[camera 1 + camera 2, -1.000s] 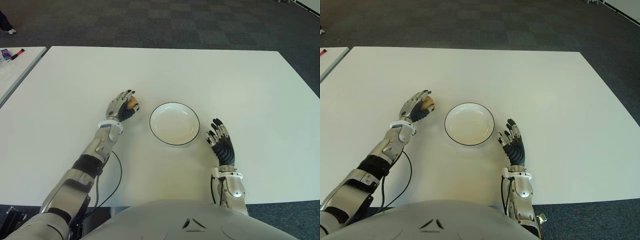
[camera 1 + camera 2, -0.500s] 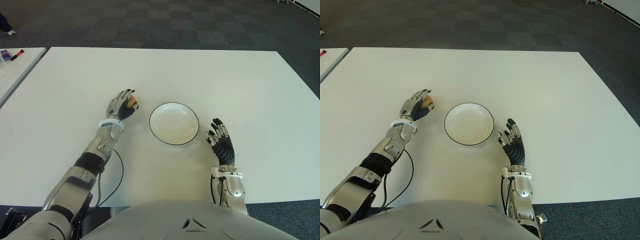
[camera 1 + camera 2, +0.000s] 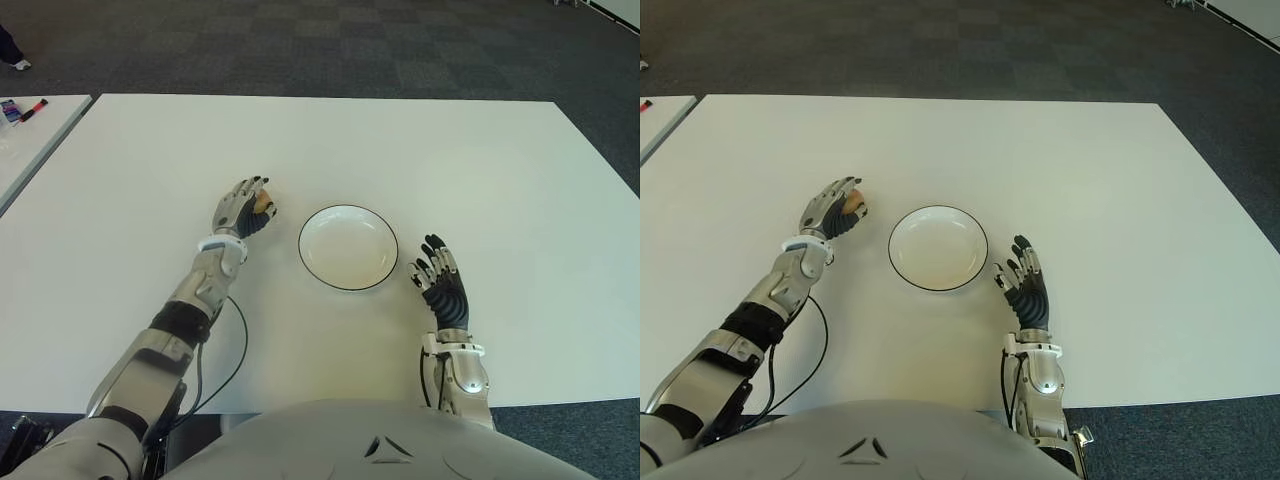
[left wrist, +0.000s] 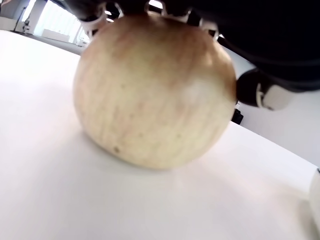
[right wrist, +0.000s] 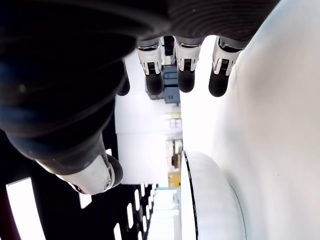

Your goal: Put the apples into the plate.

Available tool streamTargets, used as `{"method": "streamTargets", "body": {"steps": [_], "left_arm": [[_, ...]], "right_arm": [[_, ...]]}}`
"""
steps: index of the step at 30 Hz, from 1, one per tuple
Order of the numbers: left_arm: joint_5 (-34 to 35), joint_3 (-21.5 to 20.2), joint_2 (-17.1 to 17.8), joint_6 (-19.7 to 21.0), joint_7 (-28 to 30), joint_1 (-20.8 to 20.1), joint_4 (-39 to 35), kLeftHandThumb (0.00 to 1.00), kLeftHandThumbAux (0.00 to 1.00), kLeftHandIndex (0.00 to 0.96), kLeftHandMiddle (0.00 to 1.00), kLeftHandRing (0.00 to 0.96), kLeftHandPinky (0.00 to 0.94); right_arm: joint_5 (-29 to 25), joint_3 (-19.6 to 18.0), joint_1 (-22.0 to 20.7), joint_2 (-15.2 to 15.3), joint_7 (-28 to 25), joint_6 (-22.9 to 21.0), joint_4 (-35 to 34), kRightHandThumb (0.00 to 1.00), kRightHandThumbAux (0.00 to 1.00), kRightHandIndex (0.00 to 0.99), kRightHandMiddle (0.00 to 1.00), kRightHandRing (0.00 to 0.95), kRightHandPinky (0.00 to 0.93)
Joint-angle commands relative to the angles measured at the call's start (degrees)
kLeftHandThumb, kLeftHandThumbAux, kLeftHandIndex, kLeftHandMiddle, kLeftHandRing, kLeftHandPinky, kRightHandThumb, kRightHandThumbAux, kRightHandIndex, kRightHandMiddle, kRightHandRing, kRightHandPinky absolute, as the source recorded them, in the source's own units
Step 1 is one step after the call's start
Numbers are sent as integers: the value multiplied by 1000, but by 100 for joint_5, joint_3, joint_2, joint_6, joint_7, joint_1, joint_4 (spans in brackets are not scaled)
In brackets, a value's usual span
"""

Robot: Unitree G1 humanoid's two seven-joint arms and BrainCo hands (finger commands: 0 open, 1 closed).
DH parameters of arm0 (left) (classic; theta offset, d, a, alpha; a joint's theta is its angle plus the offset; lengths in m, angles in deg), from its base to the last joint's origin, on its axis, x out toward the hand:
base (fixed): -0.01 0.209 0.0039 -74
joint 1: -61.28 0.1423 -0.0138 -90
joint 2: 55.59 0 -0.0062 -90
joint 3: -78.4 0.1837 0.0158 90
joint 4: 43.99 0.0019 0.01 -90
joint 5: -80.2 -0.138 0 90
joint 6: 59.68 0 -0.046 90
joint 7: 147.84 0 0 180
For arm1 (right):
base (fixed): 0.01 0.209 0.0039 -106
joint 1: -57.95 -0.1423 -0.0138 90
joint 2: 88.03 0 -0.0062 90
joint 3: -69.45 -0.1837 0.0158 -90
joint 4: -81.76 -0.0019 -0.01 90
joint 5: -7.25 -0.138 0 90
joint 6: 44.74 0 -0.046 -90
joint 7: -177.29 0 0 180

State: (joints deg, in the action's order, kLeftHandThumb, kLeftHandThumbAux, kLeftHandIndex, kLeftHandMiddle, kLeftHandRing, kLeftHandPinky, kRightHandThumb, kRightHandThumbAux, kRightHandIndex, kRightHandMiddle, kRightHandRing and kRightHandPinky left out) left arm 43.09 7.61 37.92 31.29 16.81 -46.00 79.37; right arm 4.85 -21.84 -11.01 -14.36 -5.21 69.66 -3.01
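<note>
One yellowish apple (image 4: 152,95) sits on the white table (image 3: 480,170), left of the plate. My left hand (image 3: 243,208) covers it from the near side, fingers curled over its top and thumb at its side; in the eye views only a sliver of apple (image 3: 265,205) shows. The white, black-rimmed plate (image 3: 350,250) has nothing in it. My right hand (image 3: 437,275) shows just right of the plate, fingers (image 5: 185,70) spread and holding nothing. I see no other apple.
A black cable (image 3: 236,352) loops on the table beside my left forearm. A second table with markers (image 3: 30,108) stands at the far left across a narrow gap. Dark carpet lies beyond the table's far edge.
My left hand has crept slightly farther over the apple and its fingers have curled tighter around it. The apple, plate and right hand have not moved.
</note>
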Motion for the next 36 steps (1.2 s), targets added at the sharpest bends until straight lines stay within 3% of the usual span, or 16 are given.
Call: {"method": "streamTargets", "body": {"steps": [1,36], "left_arm": [[-12,72,-27,157,120,47,337,633,464,13,58,73,160],[7,58,-106,131,-64,-23,542,632,456,0,59,76,161]], "right_arm": [[2,6,-56,-25,-4,43,85,397,758,0,39,42,108],[43,19,-36,-9,18,-41,20,390,760,0,41,43,111]]}}
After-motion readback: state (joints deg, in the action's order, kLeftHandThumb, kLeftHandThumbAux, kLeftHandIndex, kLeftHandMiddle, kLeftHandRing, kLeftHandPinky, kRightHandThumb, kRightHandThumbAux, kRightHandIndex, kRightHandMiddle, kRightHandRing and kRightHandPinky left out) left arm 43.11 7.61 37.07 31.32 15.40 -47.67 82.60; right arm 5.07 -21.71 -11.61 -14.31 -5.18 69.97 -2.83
